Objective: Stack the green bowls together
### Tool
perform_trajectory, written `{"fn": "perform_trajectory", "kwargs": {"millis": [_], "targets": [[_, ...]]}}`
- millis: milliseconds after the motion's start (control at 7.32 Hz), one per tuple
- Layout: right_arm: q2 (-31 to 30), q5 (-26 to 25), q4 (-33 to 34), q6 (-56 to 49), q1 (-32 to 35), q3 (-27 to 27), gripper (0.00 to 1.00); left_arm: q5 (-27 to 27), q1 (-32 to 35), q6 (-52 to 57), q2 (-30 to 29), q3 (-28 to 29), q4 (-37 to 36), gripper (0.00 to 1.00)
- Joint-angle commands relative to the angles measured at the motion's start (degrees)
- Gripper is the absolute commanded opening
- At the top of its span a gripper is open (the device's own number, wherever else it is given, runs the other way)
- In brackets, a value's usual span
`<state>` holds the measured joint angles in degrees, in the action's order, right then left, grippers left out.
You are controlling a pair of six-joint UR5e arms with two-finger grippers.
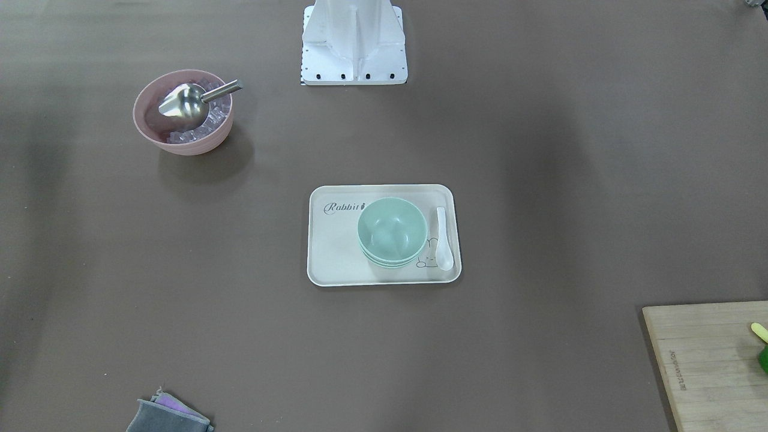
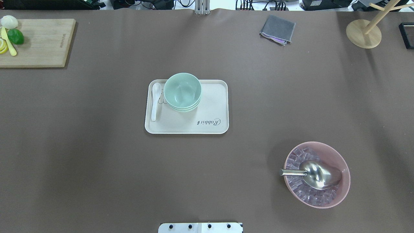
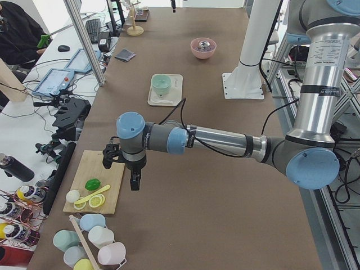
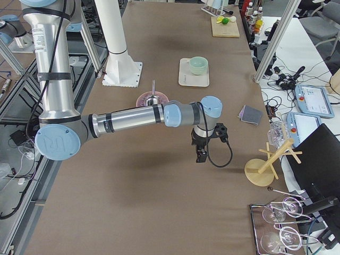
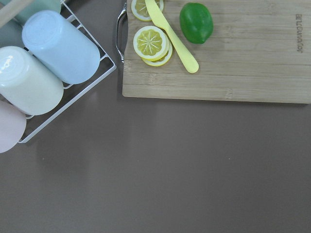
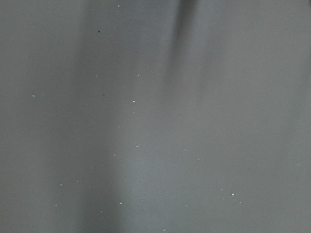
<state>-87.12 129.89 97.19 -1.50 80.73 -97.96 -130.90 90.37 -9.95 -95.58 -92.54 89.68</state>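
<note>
Green bowls (image 2: 182, 91) sitting nested in one stack on tray (image 2: 212, 124), near its 12 o'clock edge in overhead view; task looking done. White spoon (image 2: 155, 101) lying just beside, at stack's 9 o'clock. Left end effector (image 3: 135, 181) and right end effector (image 4: 201, 154) hanging over surface, well apart from tray; opening of either: cannot tell. Risk: returning arm clipping top rim, tipping stack onto spoon.

A long table (image 2: 97, 178) is covered in matte brown sheeting; aluminium posts (image 3: 84, 42) and a cluttered white bench (image 3: 22, 132) are seen alongside.
</note>
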Motion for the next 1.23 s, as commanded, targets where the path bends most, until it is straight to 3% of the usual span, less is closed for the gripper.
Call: {"fn": "perform_trajectory", "kwargs": {"millis": [0, 1092], "targets": [[-2.00, 3.16, -0.34, -0.43, 5.21, 1.45, 1.00, 0.03, 0.25, -0.16, 0.22, 0.35, -0.21, 0.98], [-2.79, 3.88, -0.42, 0.27, 7.69, 1.01, 1.00, 0.03, 0.25, -0.16, 0.22, 1.23, -0.30, 0.98]]}}
